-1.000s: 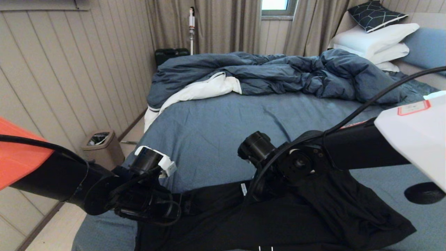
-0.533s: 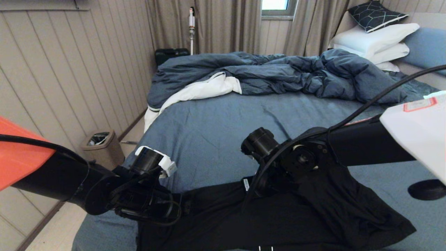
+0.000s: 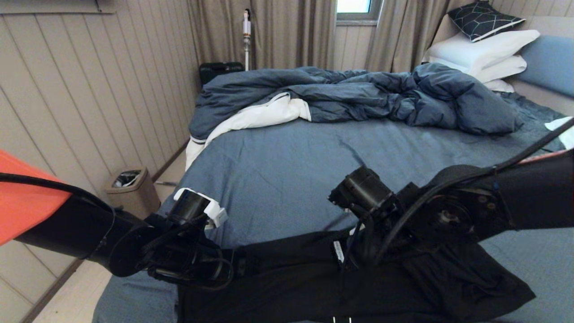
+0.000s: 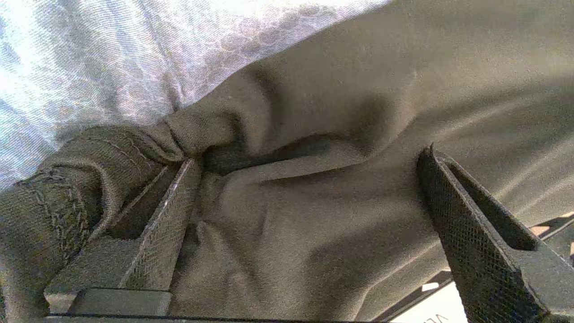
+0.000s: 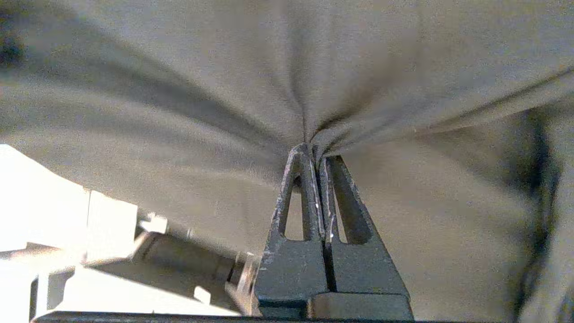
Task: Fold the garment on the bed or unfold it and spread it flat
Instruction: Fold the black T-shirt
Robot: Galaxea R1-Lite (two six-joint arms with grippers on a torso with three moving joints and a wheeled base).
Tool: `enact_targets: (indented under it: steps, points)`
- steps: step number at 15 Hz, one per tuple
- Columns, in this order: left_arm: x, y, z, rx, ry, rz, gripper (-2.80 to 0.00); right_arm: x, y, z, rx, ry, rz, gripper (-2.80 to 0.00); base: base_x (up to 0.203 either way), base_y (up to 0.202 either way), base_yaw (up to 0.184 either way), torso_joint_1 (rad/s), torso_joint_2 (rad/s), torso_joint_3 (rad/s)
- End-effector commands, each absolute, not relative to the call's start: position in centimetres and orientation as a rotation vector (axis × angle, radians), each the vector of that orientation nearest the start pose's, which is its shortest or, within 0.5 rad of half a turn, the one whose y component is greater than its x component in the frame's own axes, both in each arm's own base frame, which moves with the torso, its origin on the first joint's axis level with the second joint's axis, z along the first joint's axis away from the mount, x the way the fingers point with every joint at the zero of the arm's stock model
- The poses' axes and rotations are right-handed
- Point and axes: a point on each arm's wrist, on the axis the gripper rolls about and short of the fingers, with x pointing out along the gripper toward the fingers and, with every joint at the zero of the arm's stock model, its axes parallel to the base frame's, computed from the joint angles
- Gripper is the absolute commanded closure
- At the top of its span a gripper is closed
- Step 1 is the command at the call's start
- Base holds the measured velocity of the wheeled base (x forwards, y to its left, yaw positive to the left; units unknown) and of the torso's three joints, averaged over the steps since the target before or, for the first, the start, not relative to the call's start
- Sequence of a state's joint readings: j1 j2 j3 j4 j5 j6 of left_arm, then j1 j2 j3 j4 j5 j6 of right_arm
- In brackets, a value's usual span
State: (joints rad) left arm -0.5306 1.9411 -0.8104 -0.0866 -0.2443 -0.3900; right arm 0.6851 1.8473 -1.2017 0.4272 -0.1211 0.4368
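Pinched tight on a thin fold of the black cotton T-shirt (image 5: 188,89), the right gripper (image 5: 314,150) risks losing it if the cloth snags. That T-shirt lies crumpled along the lower edge of the head view, on the slate-blue sheeted bed (image 3: 278,166). Lower left, the left gripper (image 4: 309,152) stands wide open over a sleeve, holding nothing, so a lift could bunch the shirt unevenly.

Black garment (image 3: 314,287) lies rumpled on the bed's (image 3: 278,179) near edge; slate-blue sheet.
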Motion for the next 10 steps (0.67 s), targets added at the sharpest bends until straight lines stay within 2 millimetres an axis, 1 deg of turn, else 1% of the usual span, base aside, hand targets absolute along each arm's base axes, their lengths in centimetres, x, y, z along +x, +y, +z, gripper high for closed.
enact_targets:
  steps: [1,3,6,8,10]
  points:
    - [25.8,-15.8,6.5,-0.186,1.176,-0.483,-2.80,22.8,19.2,16.4,-0.028,1.060,0.299,0.00,0.000,0.000,0.000,0.000,0.00,0.000]
    - [25.8,-15.8,6.5,-0.186,1.178,-0.483,-2.80,21.4,19.3,16.3,-0.044,1.073,0.321,0.00,0.000,0.000,0.000,0.000,0.00,0.000]
    - [25.8,-15.8,6.5,-0.186,1.176,-0.483,-2.80,20.2,19.8,15.4,-0.081,1.104,0.343,0.00,0.000,0.000,0.000,0.000,0.00,0.000]
    - [25.8,-15.8,6.5,-0.186,1.177,-0.483,-2.80,20.3,19.9,14.7,-0.094,1.125,0.334,0.00,0.000,0.000,0.000,0.000,0.00,0.000]
    - [25.8,-15.8,6.5,-0.186,1.177,-0.483,-2.80,20.5,19.8,13.5,-0.114,1.163,0.312,0.00,0.000,0.000,0.000,0.000,0.00,0.000]
